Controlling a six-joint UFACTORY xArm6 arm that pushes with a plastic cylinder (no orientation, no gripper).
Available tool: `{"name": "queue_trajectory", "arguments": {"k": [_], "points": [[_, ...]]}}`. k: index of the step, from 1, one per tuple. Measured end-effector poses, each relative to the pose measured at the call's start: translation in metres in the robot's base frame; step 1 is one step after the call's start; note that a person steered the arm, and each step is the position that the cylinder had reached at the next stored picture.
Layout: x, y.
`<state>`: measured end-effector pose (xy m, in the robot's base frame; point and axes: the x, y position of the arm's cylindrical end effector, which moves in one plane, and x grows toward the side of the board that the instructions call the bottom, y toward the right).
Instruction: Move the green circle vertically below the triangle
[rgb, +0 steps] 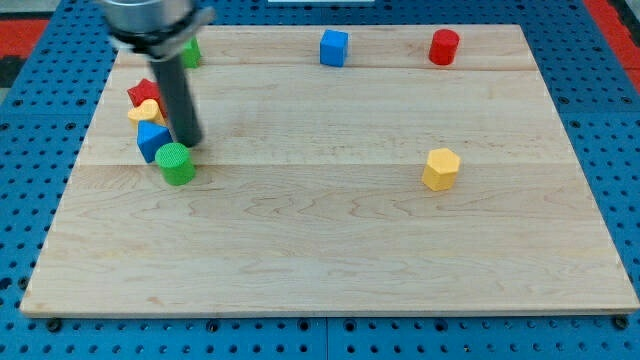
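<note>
One tool: no gripper, nothing grasped, just my tip (188, 141)
Tip: touching green circle's (176, 163) far side
Circle: near board's (330, 260) left edge, beside blue triangle (152, 139)

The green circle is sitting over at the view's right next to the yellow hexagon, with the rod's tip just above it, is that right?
Not quite. The camera view shows the green circle at the view's left, touching the blue triangle block, far from the yellow hexagon. My tip is just behind it, not above it.
</note>
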<state>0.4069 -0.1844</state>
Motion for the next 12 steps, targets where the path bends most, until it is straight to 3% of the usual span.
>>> {"name": "queue_trajectory", "arguments": {"k": [1, 2, 3, 4, 6, 7, 8, 9, 10, 12], "points": [[0.045, -0.021], [0.047, 0.001], [0.004, 0.006], [-0.004, 0.067], [0.078, 0.076], [0.088, 0.081], [0.089, 0.178], [0.111, 0.119], [0.105, 0.013], [0.081, 0.007]]}}
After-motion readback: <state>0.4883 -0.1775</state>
